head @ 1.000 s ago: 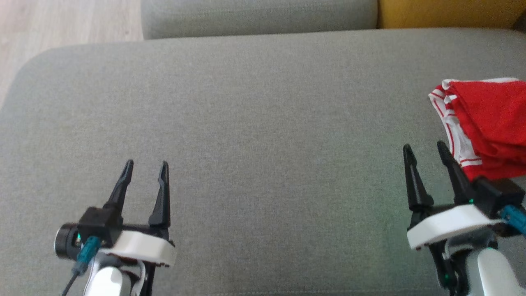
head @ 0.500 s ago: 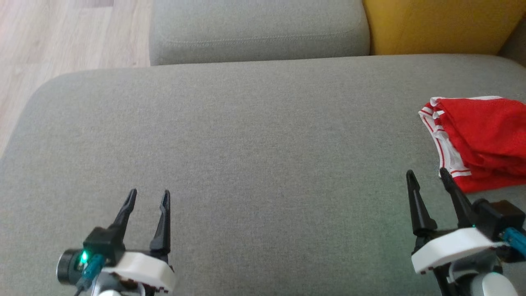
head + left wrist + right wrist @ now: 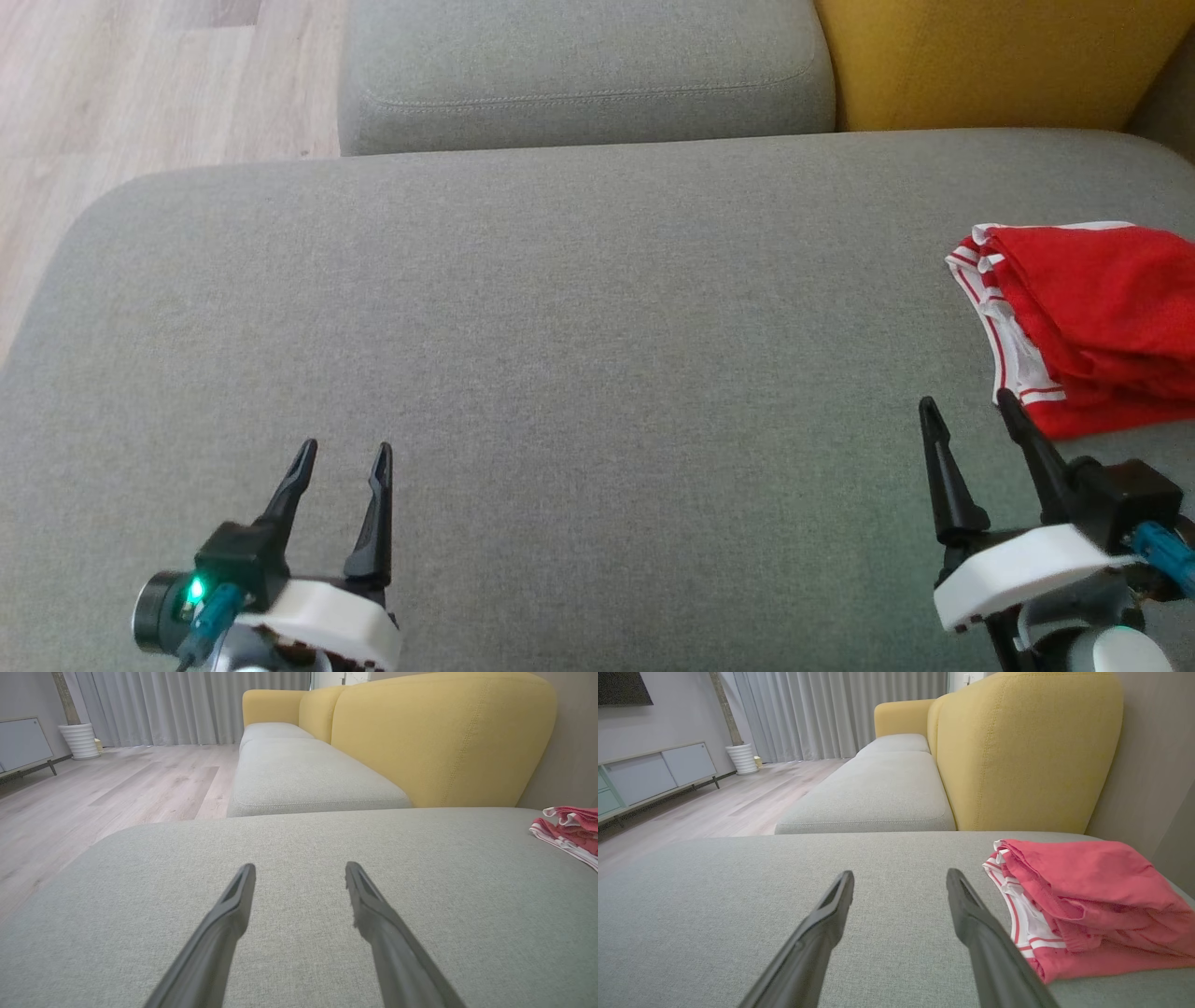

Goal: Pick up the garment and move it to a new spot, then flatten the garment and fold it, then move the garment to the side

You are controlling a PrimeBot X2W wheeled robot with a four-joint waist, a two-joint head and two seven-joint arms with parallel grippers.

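Softly rumpled red garment point(image 3: 1092, 322), white-striped trim, on coarse grey cushion point(image 3: 560, 373).

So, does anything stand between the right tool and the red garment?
Nothing visible does. The open right tool is close beside the striped edge of the red garment, over the bare grey cushion.

one red garment point(image 3: 1092, 317) with white stripes. two grippers, the left gripper point(image 3: 345, 448) and the right gripper point(image 3: 964, 401), each with two long dark fingers, so four fingers in all. three grey seat cushions point(image 3: 308, 779) in a row, counted in the left wrist view. one white ribbed pot point(image 3: 80, 741). one low cabinet point(image 3: 658, 772).
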